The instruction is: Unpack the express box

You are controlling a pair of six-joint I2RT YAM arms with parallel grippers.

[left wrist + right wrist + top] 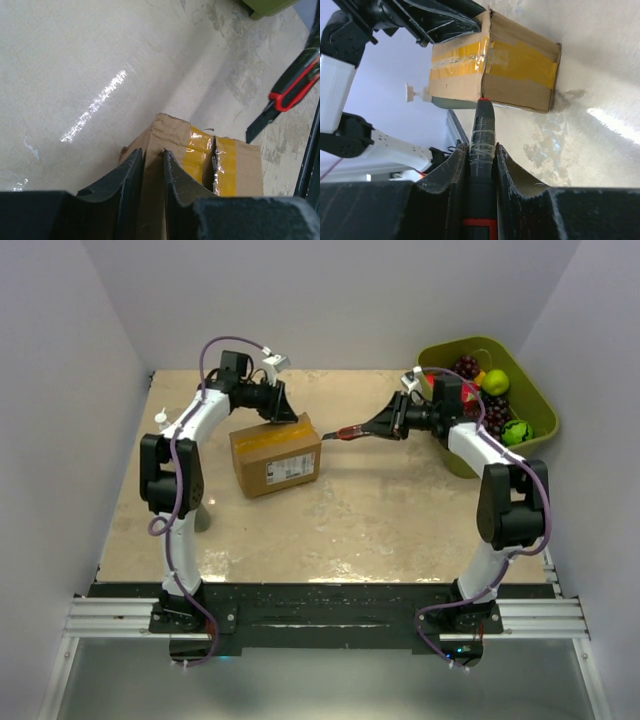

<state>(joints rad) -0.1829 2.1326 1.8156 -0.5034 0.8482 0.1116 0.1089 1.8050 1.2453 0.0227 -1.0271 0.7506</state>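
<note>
The express box is a brown carton with yellowish tape on top and a white label on its near side, standing left of the table's middle. My left gripper is at its far top edge, shut on a cardboard flap at the box's corner. My right gripper is shut on a black and red utility knife whose tip points at the box's right end, close to the taped edge. The knife also shows in the left wrist view.
A green bin of fruit, with grapes and green apples, stands at the back right behind my right arm. A small white-capped bottle stands near the left wall beside my left arm.
</note>
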